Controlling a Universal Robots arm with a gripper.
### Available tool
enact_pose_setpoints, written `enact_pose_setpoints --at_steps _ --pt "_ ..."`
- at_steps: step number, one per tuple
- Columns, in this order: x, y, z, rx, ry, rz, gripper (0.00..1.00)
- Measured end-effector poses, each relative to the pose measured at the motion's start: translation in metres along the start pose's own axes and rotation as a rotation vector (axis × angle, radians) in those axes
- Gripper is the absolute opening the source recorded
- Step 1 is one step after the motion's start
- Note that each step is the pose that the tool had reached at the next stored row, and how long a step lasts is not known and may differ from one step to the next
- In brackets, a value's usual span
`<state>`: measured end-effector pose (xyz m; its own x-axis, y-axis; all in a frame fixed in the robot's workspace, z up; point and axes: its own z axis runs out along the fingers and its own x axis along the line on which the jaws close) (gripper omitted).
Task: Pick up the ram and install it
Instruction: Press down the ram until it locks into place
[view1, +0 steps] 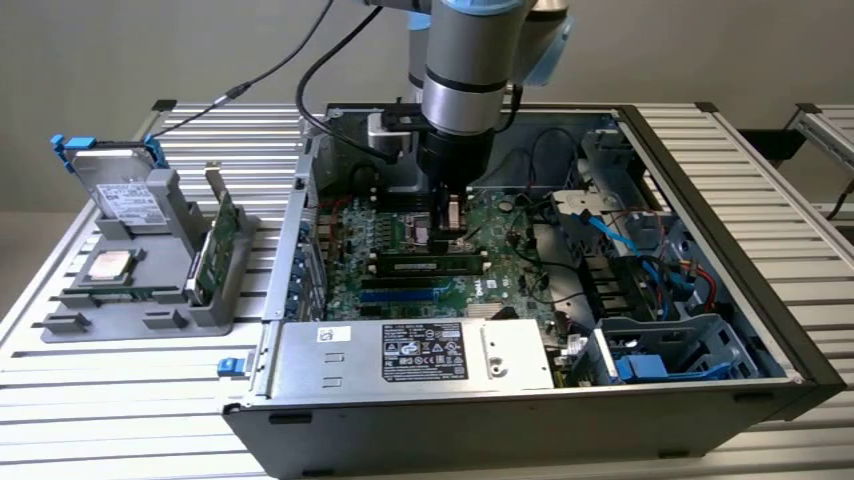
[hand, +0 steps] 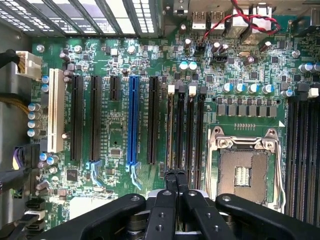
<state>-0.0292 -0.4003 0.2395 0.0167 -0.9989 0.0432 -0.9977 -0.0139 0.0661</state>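
The ram (view1: 424, 265), a long narrow stick with dark chips, stands upright in a memory slot on the motherboard (view1: 514, 235) inside the open computer case. My gripper (view1: 451, 228) hangs low over the board just behind the ram, near the processor socket (hand: 242, 172). In the wrist view my gripper (hand: 176, 176) is shut, its two black fingers (hand: 170, 200) pressed together with nothing between them. The tips sit over one end of the row of memory slots (hand: 186, 130). Whether they touch the ram I cannot tell.
A grey tray (view1: 80, 325) at the exterior view's left holds a hard drive (view1: 127, 200), a silver processor chip (view1: 107, 265) and a green expansion card (view1: 220, 235). The power supply (view1: 414, 355) fills the case's front. Blue cables (view1: 607, 235) and a drive cage (view1: 667, 350) crowd the right side.
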Motion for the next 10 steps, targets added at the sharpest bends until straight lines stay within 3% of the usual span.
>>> enact_pose_setpoints --at_steps 4,10 --pt "-0.0002 -0.0002 0.0041 0.0000 0.0008 0.000 0.10" --pt "-0.0005 -0.0005 0.0096 -0.0001 0.0067 0.001 0.10"
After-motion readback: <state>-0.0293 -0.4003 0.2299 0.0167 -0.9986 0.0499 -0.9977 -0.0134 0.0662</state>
